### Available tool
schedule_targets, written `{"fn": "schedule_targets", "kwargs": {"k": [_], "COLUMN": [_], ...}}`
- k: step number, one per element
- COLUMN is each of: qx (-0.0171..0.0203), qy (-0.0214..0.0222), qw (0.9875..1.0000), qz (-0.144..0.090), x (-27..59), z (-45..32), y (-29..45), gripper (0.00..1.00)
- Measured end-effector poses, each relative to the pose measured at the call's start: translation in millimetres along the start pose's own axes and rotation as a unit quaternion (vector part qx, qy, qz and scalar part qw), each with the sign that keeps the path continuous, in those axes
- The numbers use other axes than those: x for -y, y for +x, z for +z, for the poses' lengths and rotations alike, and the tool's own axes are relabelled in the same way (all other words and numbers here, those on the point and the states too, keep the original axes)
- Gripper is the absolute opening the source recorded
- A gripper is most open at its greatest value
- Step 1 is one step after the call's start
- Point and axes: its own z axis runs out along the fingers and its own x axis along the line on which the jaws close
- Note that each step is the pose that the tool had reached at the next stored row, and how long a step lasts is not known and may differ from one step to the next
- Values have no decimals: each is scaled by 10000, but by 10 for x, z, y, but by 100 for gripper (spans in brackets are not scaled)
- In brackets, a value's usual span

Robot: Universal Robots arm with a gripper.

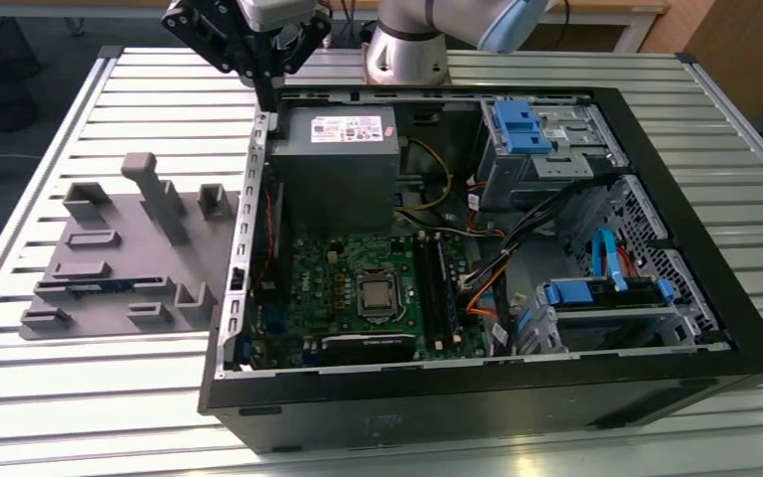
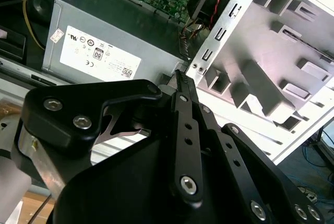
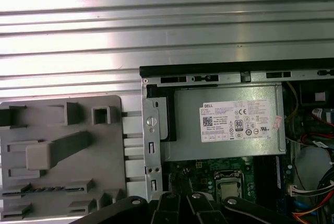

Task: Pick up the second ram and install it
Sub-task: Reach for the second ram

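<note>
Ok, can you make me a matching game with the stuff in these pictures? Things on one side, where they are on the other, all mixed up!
Things:
1. power supply box
2. holder tray
3. second ram
4. tool

Places:
A. lying in a slot of the holder tray
B. up in the air, near a corner of the case
C. inside the open computer case
D. sitting flat on the slatted table, beside the case

Right pairs: 1-C, 2-D, 3-A, 4-B.
</note>
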Motion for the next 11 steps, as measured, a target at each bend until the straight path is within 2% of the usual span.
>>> {"fn": "schedule_targets", "kwargs": {"k": [11], "qx": [0], "qy": [0], "qw": [10000], "qz": [0], "x": [4], "z": [0], "y": [53], "gripper": [11]}}
